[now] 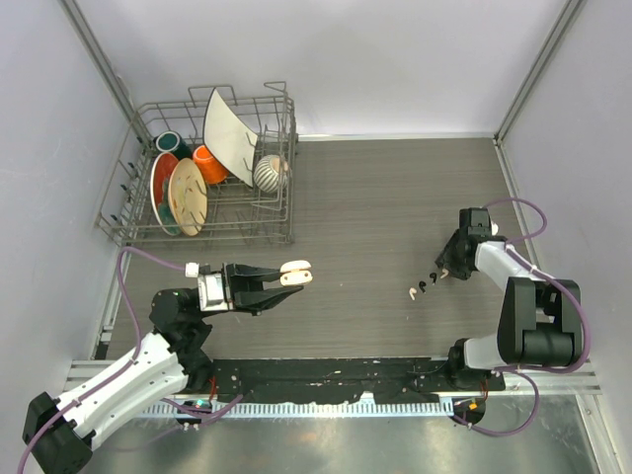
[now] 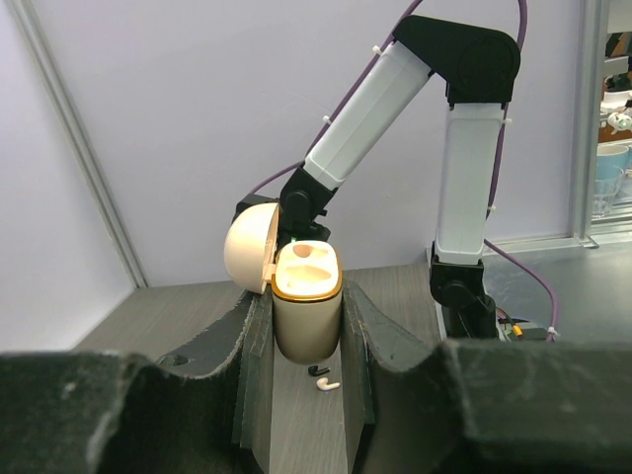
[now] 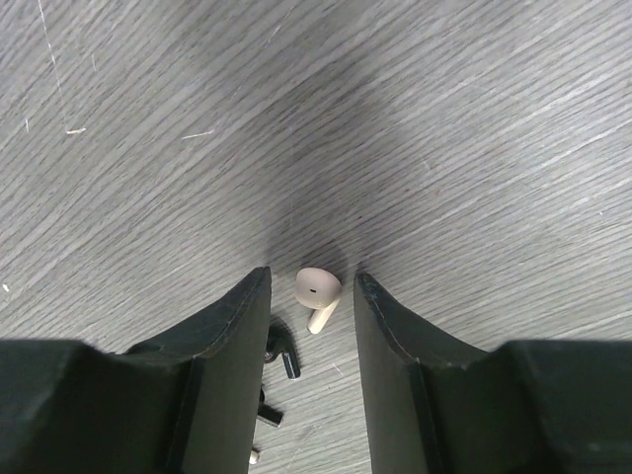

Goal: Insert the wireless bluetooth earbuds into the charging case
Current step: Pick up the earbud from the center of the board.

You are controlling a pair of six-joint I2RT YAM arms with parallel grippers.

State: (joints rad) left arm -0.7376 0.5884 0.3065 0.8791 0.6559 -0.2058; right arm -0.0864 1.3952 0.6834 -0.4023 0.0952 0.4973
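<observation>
Left gripper (image 1: pixel 287 279): we find it clenched on the charging case (image 2: pixel 306 314), one finger on each side of the body.
Charging case: cream-white, held off the table (image 1: pixel 375 197) in front of the left arm, well apart from the right arm.
Lid (image 2: pixel 247 247): swung open to one side; the top face of the case is exposed. We can tell from these views that nothing sits in its wells.
Earbuds (image 1: pixel 423 287): four, lying on the table in a short slanted row near the right arm, cream-white at each end and two black between.
Right gripper (image 1: pixel 449 269): released and lowered to the table at the far end of the row, its fingers straddling the end piece.
Cream earbud (image 3: pixel 317 288): lies flat between the two fingers; we see a gap on both sides, so neither finger touches it.
Black earbud (image 3: pixel 283 354): just beside the cream one, partly hidden behind the edge of one finger.
Dish rack (image 1: pixel 128 222): wire, at the far left corner of the table, holding plates, bowls and cups.
</observation>
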